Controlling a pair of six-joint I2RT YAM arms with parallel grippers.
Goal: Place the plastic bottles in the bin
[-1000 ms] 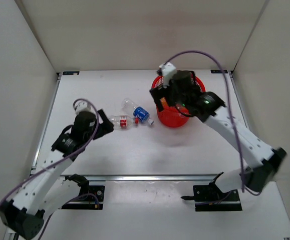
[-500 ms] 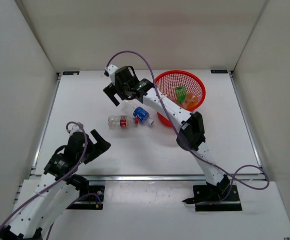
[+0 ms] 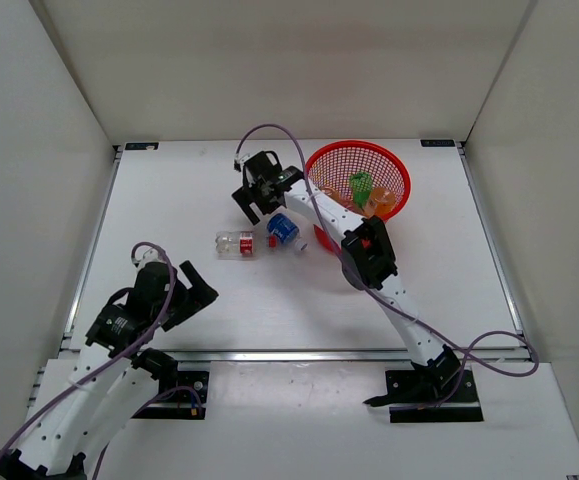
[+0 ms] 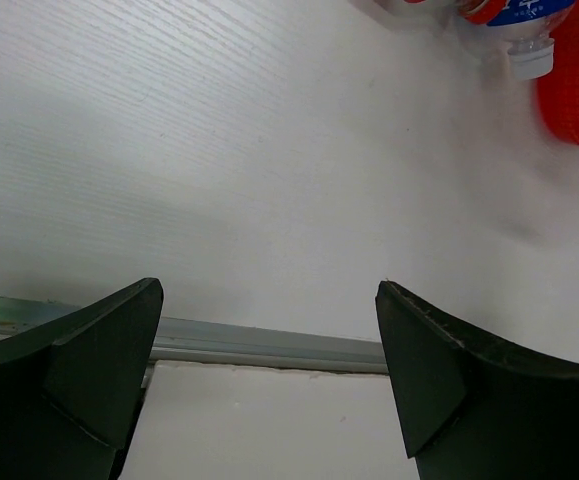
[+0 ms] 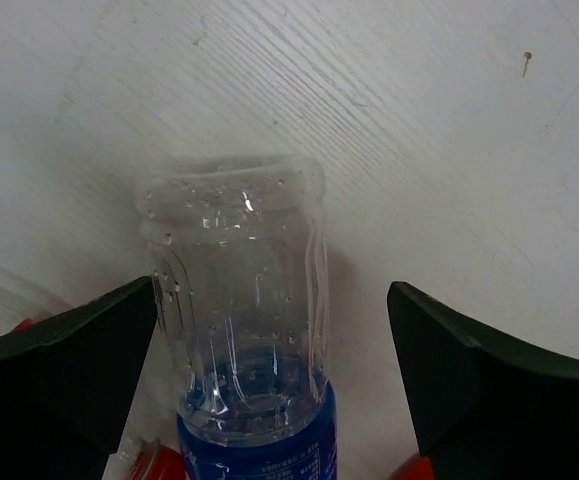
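The red mesh bin (image 3: 397,172) stands at the back right, with a green bottle (image 3: 361,184) and an orange bottle (image 3: 380,205) inside. The clear blue-labelled bottle (image 3: 284,230) lies on the table left of the bin, and the clear red-labelled bottle (image 3: 237,243) lies beside it. My right gripper (image 3: 266,205) is open over the blue-labelled bottle's clear bottom end. In the right wrist view the bottle (image 5: 239,330) lies between the spread fingers (image 5: 489,380), right up against the left one. My left gripper (image 3: 201,283) is open and empty near the front left. The other bottles are in view from above.
The right arm (image 3: 369,255) stretches across the table in front of the bin. A metal rail (image 3: 299,354) runs along the table's near edge and shows in the left wrist view (image 4: 269,345). White walls enclose the table on three sides.
My right gripper left the bin, swung left and came down over the blue-labelled bottle. My left gripper pulled back from the red-labelled bottle toward the near edge.
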